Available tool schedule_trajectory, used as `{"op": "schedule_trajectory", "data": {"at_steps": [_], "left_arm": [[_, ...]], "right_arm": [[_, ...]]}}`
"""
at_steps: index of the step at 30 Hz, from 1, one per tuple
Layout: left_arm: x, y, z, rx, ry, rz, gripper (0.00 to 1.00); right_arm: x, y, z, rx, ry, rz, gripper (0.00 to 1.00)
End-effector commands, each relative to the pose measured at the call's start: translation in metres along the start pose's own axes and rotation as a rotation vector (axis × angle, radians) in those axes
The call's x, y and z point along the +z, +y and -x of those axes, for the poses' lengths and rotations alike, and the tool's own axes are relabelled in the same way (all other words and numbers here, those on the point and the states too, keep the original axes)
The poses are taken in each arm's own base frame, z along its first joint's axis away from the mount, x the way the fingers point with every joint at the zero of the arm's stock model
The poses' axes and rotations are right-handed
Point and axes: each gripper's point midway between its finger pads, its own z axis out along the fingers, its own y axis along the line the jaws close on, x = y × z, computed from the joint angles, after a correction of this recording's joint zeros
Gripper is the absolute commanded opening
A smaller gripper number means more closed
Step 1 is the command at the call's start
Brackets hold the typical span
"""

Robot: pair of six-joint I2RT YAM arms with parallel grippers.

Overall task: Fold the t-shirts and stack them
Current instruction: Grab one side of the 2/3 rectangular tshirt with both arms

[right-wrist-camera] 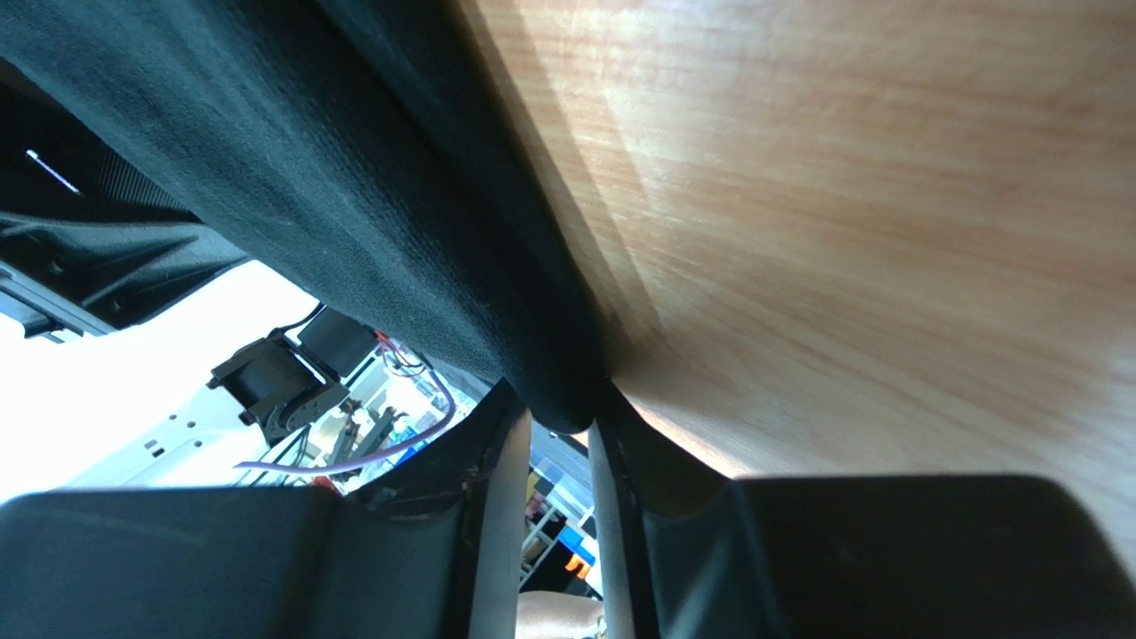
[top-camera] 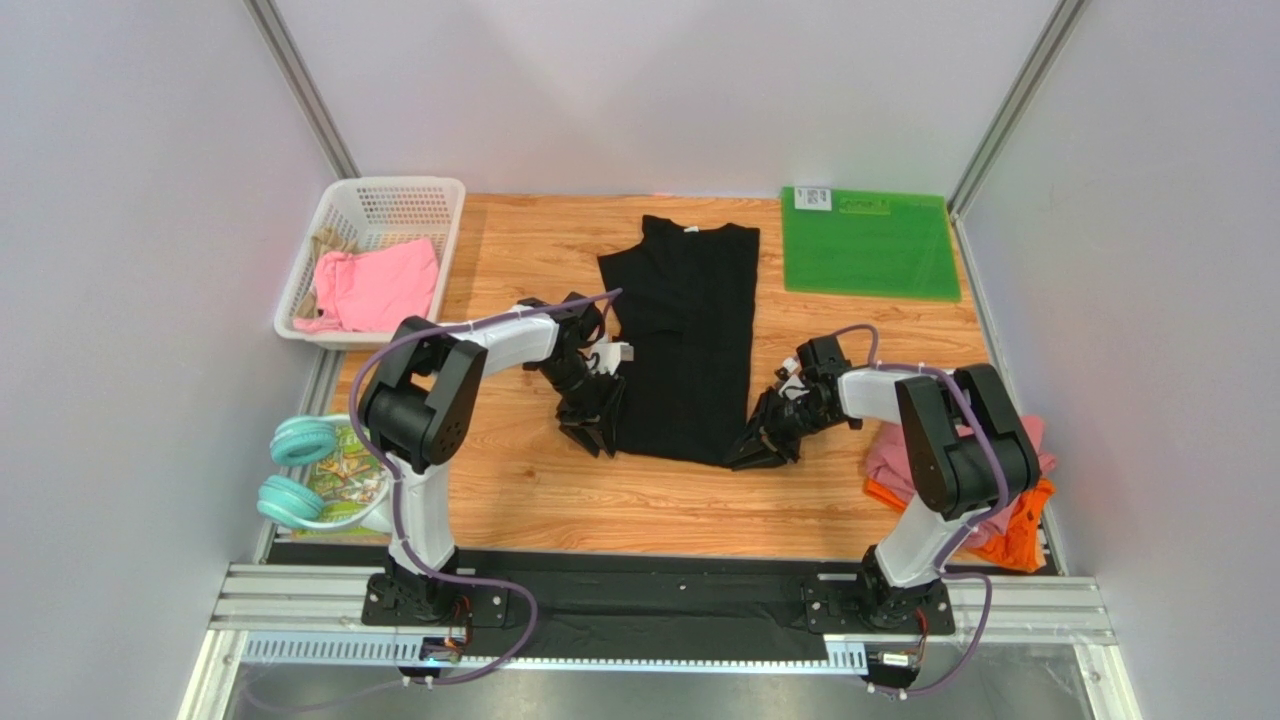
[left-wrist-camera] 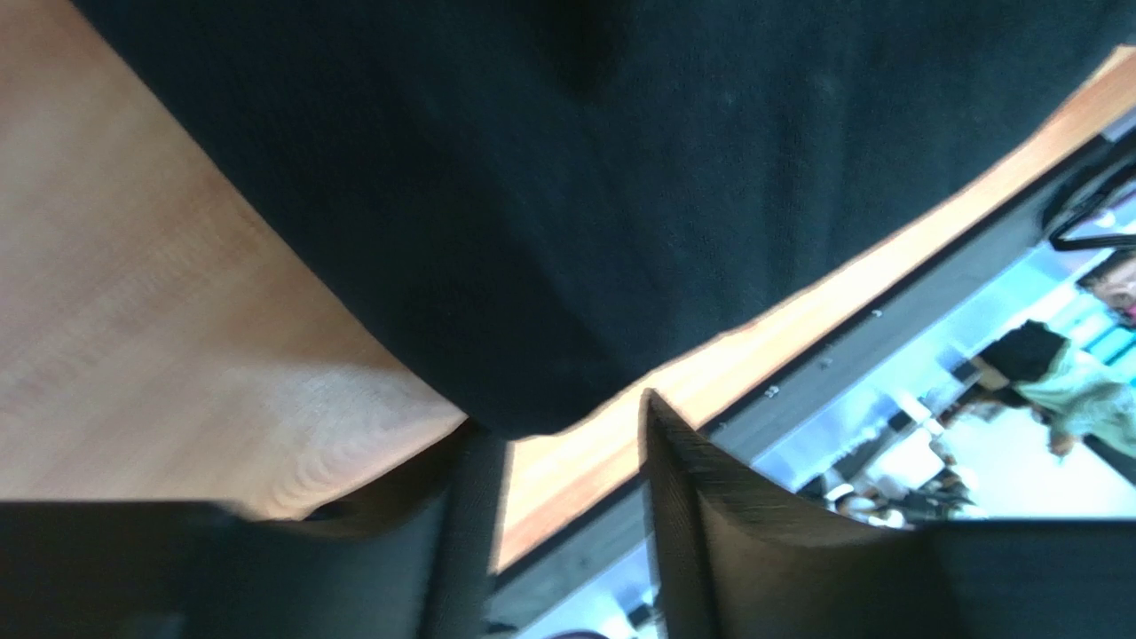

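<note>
The black t-shirt (top-camera: 684, 330) lies folded into a long strip on the wooden table, collar at the far end. My left gripper (top-camera: 597, 425) is at its near left corner. In the left wrist view its jaws (left-wrist-camera: 567, 416) stand open, with the cloth's corner (left-wrist-camera: 640, 173) just at the fingertips. My right gripper (top-camera: 769, 432) is at the near right corner. In the right wrist view it (right-wrist-camera: 560, 416) is pinched on the hem of the black cloth (right-wrist-camera: 307, 160). A dusty-pink shirt (top-camera: 373, 285) lies in the basket. An orange shirt (top-camera: 1010, 533) lies under a pink one (top-camera: 899, 458) at the right.
A white basket (top-camera: 376, 195) stands at the far left. A green mat (top-camera: 869, 240) lies at the far right. Teal headphones (top-camera: 295, 474) rest on a packet at the table's left edge. Bare wood (top-camera: 631, 503) lies in front of the shirt.
</note>
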Motion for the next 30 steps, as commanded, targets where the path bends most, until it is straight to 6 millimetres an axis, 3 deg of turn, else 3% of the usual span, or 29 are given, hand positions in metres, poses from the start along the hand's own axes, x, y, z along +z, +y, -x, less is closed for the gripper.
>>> {"op": "schedule_trajectory", "data": {"at_steps": [1, 3, 6, 7, 8, 15, 22, 26, 30], "left_arm": [[0.016, 0.022, 0.024, 0.072, -0.084, 0.07, 0.39], [0.013, 0.022, 0.029, 0.088, -0.1, 0.073, 0.34], [0.006, 0.024, 0.038, 0.108, -0.139, 0.089, 0.15], [0.002, 0.024, 0.042, 0.115, -0.152, 0.09, 0.03], [-0.001, 0.023, 0.044, 0.119, -0.16, 0.09, 0.0], [-0.029, -0.003, 0.033, 0.217, -0.182, 0.023, 0.0], [-0.056, -0.037, -0.018, 0.303, -0.052, -0.091, 0.0], [-0.075, -0.062, -0.055, 0.346, 0.027, -0.149, 0.0], [-0.079, -0.082, -0.093, 0.381, 0.124, -0.195, 0.0]], "right_arm": [[0.001, -0.002, 0.008, -0.032, -0.047, -0.029, 0.24], [0.0, -0.002, 0.008, -0.036, -0.047, -0.029, 0.18], [-0.002, 0.001, 0.008, -0.043, -0.05, -0.029, 0.06], [-0.003, 0.002, 0.009, -0.046, -0.053, -0.026, 0.02], [-0.004, 0.004, 0.009, -0.051, -0.056, -0.025, 0.0], [-0.019, 0.017, 0.004, -0.08, -0.077, -0.014, 0.0], [-0.044, 0.034, -0.016, -0.134, -0.122, 0.006, 0.0], [-0.049, 0.03, -0.034, -0.128, -0.114, 0.002, 0.0], [-0.051, 0.029, -0.053, -0.138, -0.107, -0.004, 0.0]]}}
